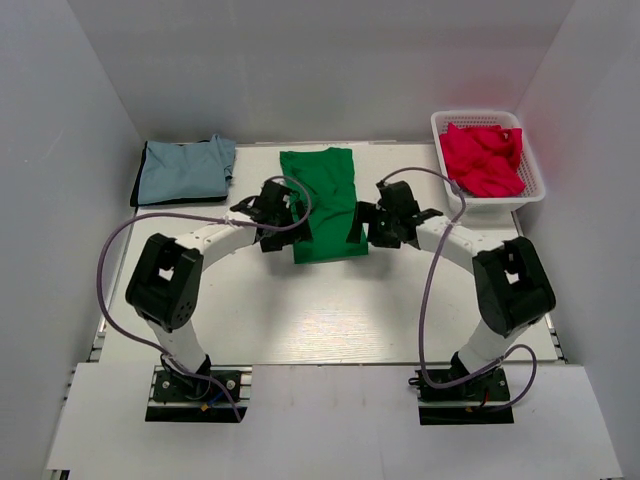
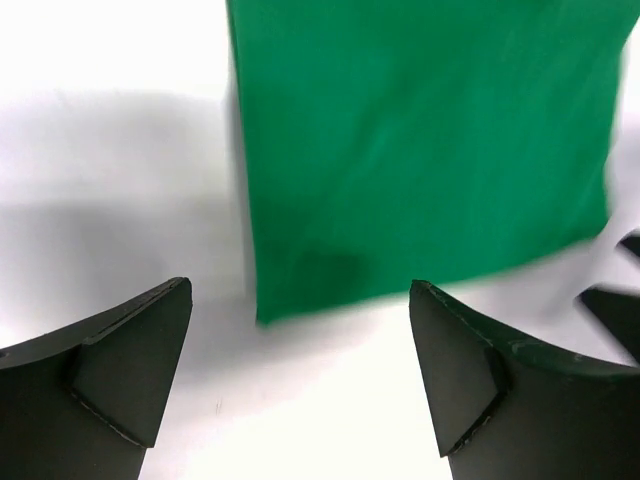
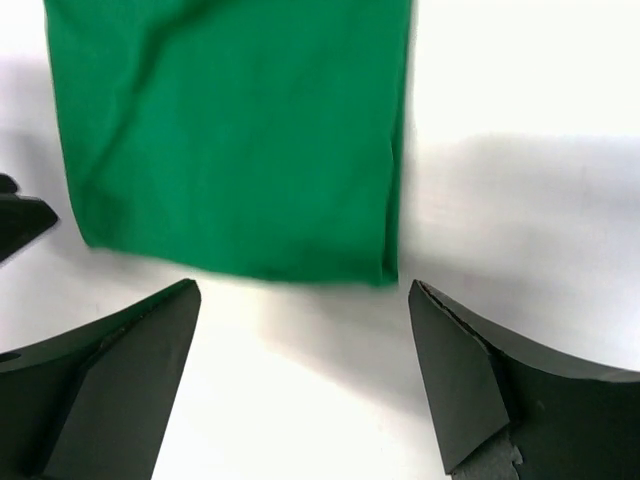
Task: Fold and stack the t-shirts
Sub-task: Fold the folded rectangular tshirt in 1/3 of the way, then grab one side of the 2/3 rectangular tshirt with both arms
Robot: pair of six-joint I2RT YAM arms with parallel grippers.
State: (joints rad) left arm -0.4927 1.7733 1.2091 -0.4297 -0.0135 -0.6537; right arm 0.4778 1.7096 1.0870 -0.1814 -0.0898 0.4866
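A bright green t-shirt [image 1: 325, 200] lies folded lengthwise into a long strip at the middle of the table. My left gripper [image 1: 285, 222] hangs open over its near left edge, and my right gripper [image 1: 362, 224] hangs open over its near right edge. The left wrist view shows the green t-shirt [image 2: 420, 150] beyond the open left gripper [image 2: 300, 345], nothing between the jaws. In the right wrist view the green t-shirt's [image 3: 235, 140] near hem lies just past the empty, open right gripper [image 3: 300, 345]. A pale grey-blue t-shirt [image 1: 185, 170] lies folded at the back left. Crimson t-shirts [image 1: 483, 160] fill the basket.
A white mesh basket [image 1: 530, 165] stands at the back right corner. White walls close in the table on the left, back and right. The cables of both arms loop over the near half of the table.
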